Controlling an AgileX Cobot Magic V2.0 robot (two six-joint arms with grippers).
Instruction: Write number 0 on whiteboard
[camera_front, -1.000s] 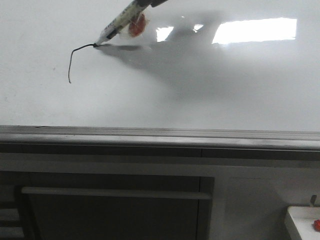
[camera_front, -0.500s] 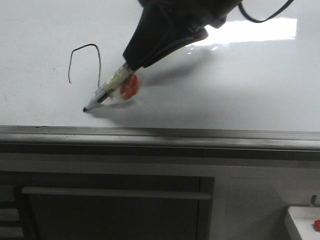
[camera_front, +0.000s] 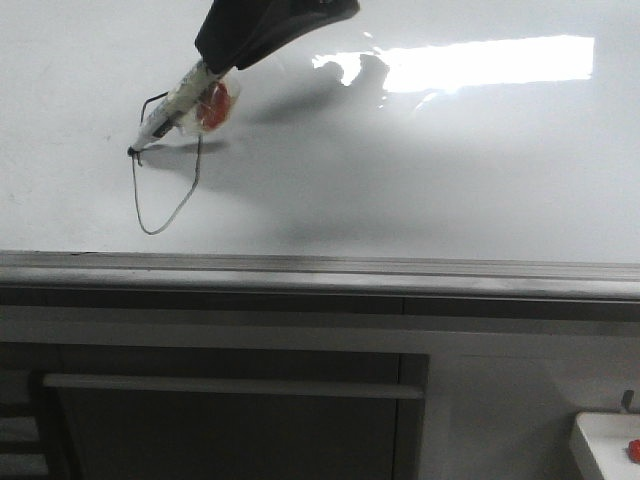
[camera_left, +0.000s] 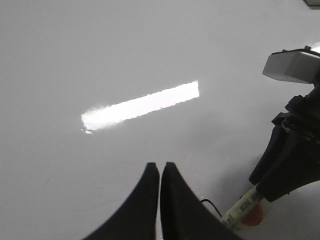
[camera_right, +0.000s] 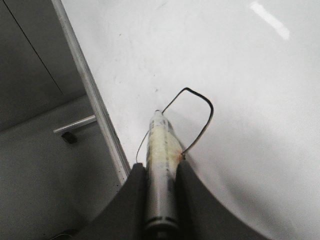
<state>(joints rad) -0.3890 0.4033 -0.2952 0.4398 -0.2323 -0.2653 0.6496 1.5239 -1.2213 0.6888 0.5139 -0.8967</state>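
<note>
The whiteboard (camera_front: 450, 170) fills the upper front view. The number 0 (camera_front: 150, 232) is a thin dark loop at its left. It also shows in the right wrist view (camera_right: 207, 107). My right gripper (camera_front: 215, 60) is shut on the white marker pen (camera_front: 175, 105), whose tip touches the loop's upper left side. In the right wrist view my right gripper (camera_right: 160, 167) clamps the marker (camera_right: 161, 145) between both fingers. My left gripper (camera_left: 160, 166) is shut and empty, above bare board, with the marker (camera_left: 245, 212) and a bit of the line beside it.
A grey metal ledge (camera_front: 320, 270) runs along the board's lower edge. Below it is a dark cabinet front with a horizontal bar handle (camera_front: 230, 385). A white tray (camera_front: 605, 440) with a small red item (camera_front: 633, 450) sits at the lower right.
The marker went from the loop's top down its right side, round the bottom and up the left side, and the line grew into a closed loop. The right arm followed it.
</note>
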